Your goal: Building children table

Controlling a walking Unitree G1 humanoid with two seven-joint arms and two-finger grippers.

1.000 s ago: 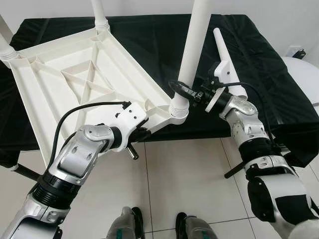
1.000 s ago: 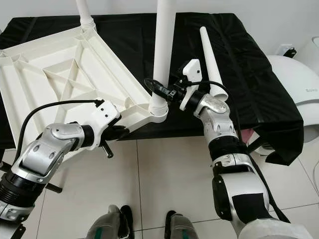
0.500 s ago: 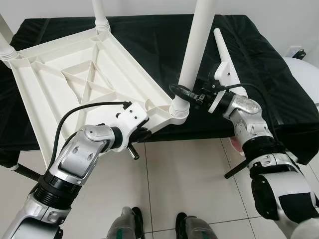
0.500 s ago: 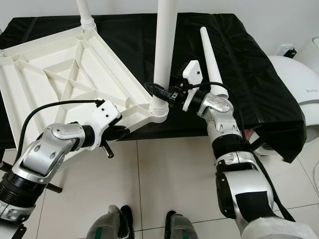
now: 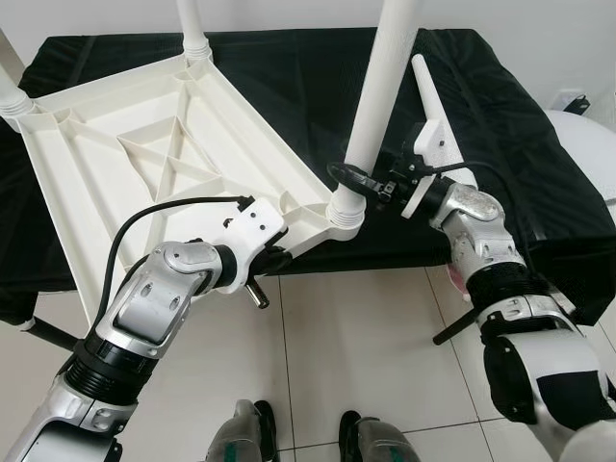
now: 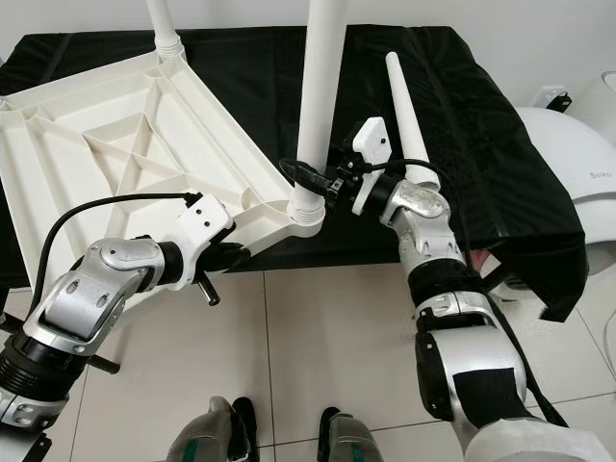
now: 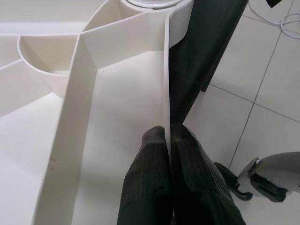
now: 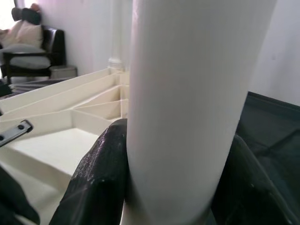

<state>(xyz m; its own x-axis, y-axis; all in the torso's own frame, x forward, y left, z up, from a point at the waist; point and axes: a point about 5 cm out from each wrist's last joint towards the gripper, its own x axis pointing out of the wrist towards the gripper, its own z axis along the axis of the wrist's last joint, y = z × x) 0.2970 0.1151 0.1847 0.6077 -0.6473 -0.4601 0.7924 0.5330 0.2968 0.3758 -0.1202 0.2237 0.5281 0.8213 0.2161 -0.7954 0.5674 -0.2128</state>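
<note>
Left eye view: a white plastic tabletop [image 5: 164,164] lies upside down on a bench draped in black cloth [image 5: 500,115], its ribbed underside facing up with diagonal bracing around a central rectangle. Its near corner juts out over the tiled floor [image 5: 346,366]. A white table leg [image 5: 380,87] stands in the round corner socket [image 5: 345,214], leaning slightly away from upright. Other legs rise from the far corners, and a loose tapered leg [image 5: 431,101] lies on the cloth behind the right arm. The left gripper [image 5: 279,258] pinches the tabletop's near edge.

Right eye view: the right gripper [image 6: 313,179] meets the standing leg just above the socket.

Left wrist view: both black fingers [image 7: 150,168] are pinched on the thin outer wall of the tabletop rim [image 7: 165,93], one pad on either side, with the socket ahead.

Right wrist view: the smooth white leg [image 8: 187,108] stands between the two black fingers [image 8: 101,183], which press against its sides in a firm clasp.
</note>
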